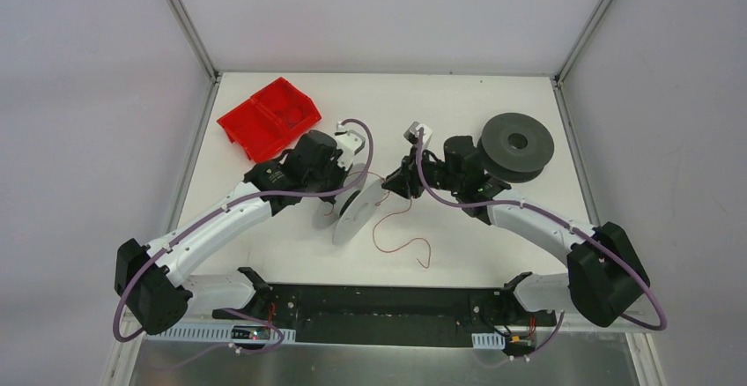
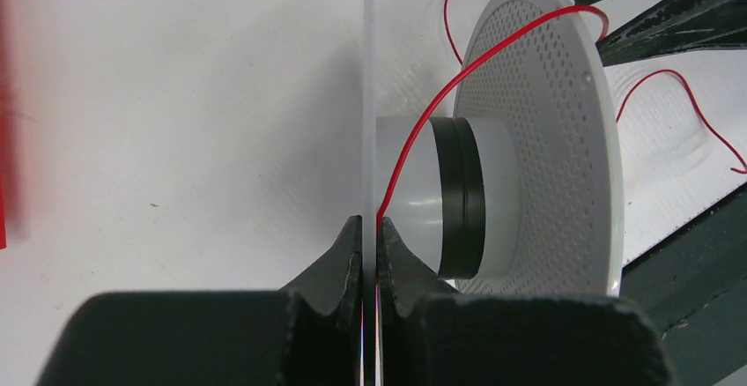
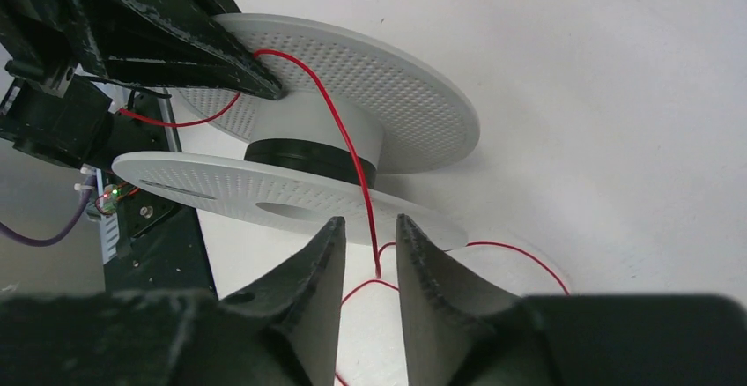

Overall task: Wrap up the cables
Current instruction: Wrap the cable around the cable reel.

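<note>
- While the left gripper (image 2: 370, 227) is clamping one thin flange of the white plastic spool (image 2: 546, 139) edge-on, its two black fingers are pressing together on that flange with no gap showing.
- The spool, with its two round perforated flanges and a black band (image 2: 462, 196) around its pale hub, is being held tilted above the white table (image 1: 476, 236), near the middle, between the two arms.
- The thin red wire (image 2: 493, 47), the cable to be wrapped, is starting at the left gripper's pinch point, arcing over the hub and crossing the rim of the other flange.
- In the right wrist view the wire (image 3: 339, 104) is running down off the spool (image 3: 352, 77) and passing between the fingers of the right gripper (image 3: 370, 236).
- The right gripper's jaws are standing apart, one on each side of the wire; no finger is visibly pressing on it.
- In the top view the loose remainder of the wire (image 1: 414, 247) is lying in wavy curls on the table, just near and right of the spool (image 1: 357, 210).
- A red plastic bin (image 1: 269, 117) is sitting at the far left of the table, beyond the left arm.
- A dark grey plastic spool (image 1: 517, 145) is lying flat at the far right, just beyond the right arm.
</note>
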Tool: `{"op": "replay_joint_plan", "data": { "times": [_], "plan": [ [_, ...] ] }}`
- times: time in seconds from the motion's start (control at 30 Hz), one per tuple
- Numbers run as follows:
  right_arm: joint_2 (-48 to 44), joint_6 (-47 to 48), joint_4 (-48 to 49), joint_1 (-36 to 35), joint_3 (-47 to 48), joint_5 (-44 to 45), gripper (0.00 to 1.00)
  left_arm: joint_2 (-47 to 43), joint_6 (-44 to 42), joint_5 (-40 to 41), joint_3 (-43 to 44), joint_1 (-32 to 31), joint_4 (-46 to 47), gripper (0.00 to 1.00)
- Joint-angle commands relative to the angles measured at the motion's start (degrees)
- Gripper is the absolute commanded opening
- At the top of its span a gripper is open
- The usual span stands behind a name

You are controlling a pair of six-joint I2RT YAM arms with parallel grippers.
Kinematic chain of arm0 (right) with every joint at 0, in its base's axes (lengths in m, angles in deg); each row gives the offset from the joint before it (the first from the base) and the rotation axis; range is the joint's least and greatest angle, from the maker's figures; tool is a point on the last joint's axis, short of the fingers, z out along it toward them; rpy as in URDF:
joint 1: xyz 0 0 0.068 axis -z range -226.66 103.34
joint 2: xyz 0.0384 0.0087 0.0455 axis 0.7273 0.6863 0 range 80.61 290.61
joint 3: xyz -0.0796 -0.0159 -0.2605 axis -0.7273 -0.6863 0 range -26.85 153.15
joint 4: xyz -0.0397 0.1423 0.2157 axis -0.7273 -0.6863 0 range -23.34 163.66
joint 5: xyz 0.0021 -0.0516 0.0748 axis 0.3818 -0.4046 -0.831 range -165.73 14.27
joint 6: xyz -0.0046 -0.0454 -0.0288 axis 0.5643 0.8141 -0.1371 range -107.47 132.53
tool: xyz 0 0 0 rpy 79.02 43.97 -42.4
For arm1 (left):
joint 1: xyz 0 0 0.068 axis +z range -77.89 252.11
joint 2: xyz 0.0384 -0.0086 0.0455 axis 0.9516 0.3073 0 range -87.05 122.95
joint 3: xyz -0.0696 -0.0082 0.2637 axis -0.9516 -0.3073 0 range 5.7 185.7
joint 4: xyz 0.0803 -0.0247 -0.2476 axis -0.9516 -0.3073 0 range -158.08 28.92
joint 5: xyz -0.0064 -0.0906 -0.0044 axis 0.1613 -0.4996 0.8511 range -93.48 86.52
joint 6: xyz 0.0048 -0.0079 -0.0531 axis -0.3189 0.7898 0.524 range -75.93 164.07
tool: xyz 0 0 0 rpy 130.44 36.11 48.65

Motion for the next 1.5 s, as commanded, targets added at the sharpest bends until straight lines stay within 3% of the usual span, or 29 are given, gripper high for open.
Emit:
{"op": "replay_joint_plan", "data": {
  "times": [0.0,0.13,0.17,0.3,0.7,0.97,1.1,1.47],
  "plan": [
    [0.15,-0.16,0.3,0.08,2.31,-0.44,0.24,-1.05,-0.23,-0.29,0.71,0.52,3.28,0.0],
    [0.03,0.58,0.0,0.02,2.42,0.7,0.01,-1.71,0.43,-0.3,0.48,0.67,3.28,0.09],
    [-0.1,0.81,-0.04,0.03,2.29,0.74,0.0,-1.88,0.5,-0.27,0.43,0.74,3.24,0.11],
    [-0.76,1.24,-0.04,0.04,2.29,1.26,0.0,-3.43,0.86,-0.29,-0.08,0.82,2.43,0.24],
    [-1.64,1.5,-0.38,0.0,2.88,2.39,0.0,-6.06,1.73,-1.01,-1.05,1.05,-1.02,0.27],
    [-2.22,1.25,-0.39,0.08,2.35,2.22,0.0,-4.28,4.73,-1.38,-1.52,1.0,-0.27,0.35],
    [-3.02,1.49,-0.35,0.07,1.7,2.53,0.0,-1.58,6.13,1.16,-1.5,0.98,1.19,0.35],
    [-3.81,1.65,-0.76,0.08,1.22,1.74,0.0,-0.17,6.1,5.49,-2.69,0.99,1.98,0.18]
  ]
}}
